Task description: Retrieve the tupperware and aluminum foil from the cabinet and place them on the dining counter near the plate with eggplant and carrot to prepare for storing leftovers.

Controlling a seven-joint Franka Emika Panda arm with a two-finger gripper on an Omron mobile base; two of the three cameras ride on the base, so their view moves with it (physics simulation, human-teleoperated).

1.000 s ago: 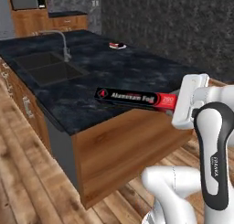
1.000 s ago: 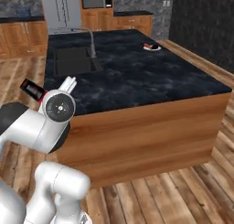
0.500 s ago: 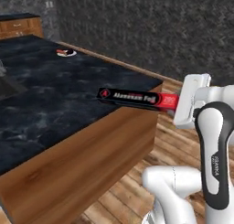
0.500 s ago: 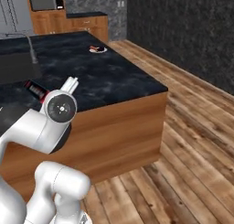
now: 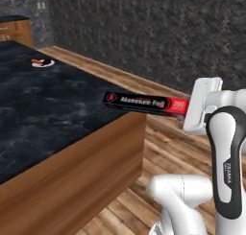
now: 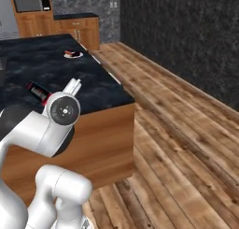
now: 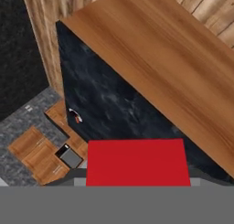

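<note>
So the white arm comes up from about 5 o'clock in the left base view, elbow folded high, forearm pointing toward 9 o'clock. The hand sits level at the wrist's end, clamped on the red end of the aluminum foil, which sticks out sideways. From the right base view, the round wrist joint faces the camera.

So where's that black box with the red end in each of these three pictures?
Left base view: the aluminum foil lies level at centre, past the dining counter corner, its red end at the jaws.
Right base view: left of centre, its end pokes out behind the arm's round joint.
Hand view: its red end sits bottom centre.
Shared landmark: the plate with eggplant and carrot far along the counter.
</note>
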